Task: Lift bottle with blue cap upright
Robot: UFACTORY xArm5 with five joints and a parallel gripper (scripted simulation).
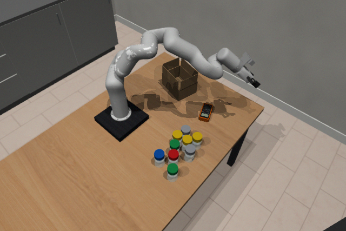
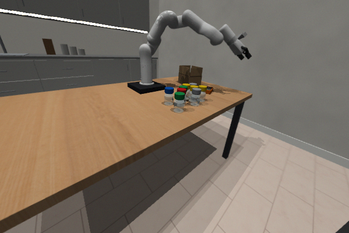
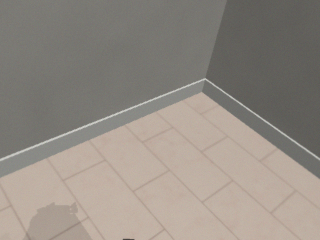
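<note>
1. Top view shows the gripper [image 1: 253, 81] hanging out past the far right edge of the bench [image 1: 70, 166], over the floor; its jaws are spread wide and hold nothing.
2. Wrist view takes in only grey wall, skirting and pale floor tiles, which fits an arm aimed away from the work, so the reach has probably not begun.
3. The bottle with the blue cap [image 1: 159, 158] stands upright at the near left edge of the cluster, just beside the red-capped bottle [image 1: 173, 156]; its open left side likely leaves room for an approach.
4. The other bottles are packed closely: green, yellow and grey caps, all upright.
5. Each bottle is a short clear cylinder with a flat round matte cap.
6. A brown cardboard box [image 1: 180, 81] and an orange meter [image 1: 206, 111] sit farther back on the wood-grained top.
</note>
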